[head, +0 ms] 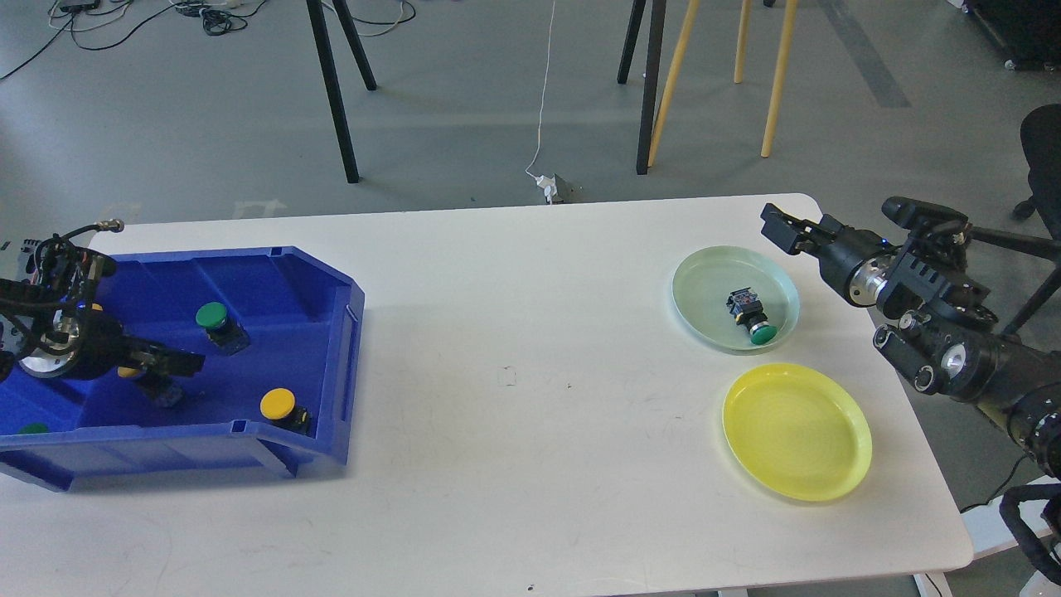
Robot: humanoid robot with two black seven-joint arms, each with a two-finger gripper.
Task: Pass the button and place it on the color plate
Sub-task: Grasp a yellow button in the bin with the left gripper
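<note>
My left gripper (184, 362) is low inside the blue bin (331, 282), pointing right. A yellow button (129, 372) with a black body lies right against its lower side, partly hidden by it; I cannot tell if the fingers hold it. A second yellow button (278, 404) lies at the bin's front right and a green button (211, 315) further back. My right gripper (783, 230) hovers open and empty just past the far right rim of the pale green plate (700, 282), which holds a green button (763, 332). The yellow plate (796, 431) is empty.
Another green button (33, 429) shows at the bin's front left corner. The white table's right edge (937, 464) runs close to the yellow plate. Chair and stool legs stand on the floor behind the table.
</note>
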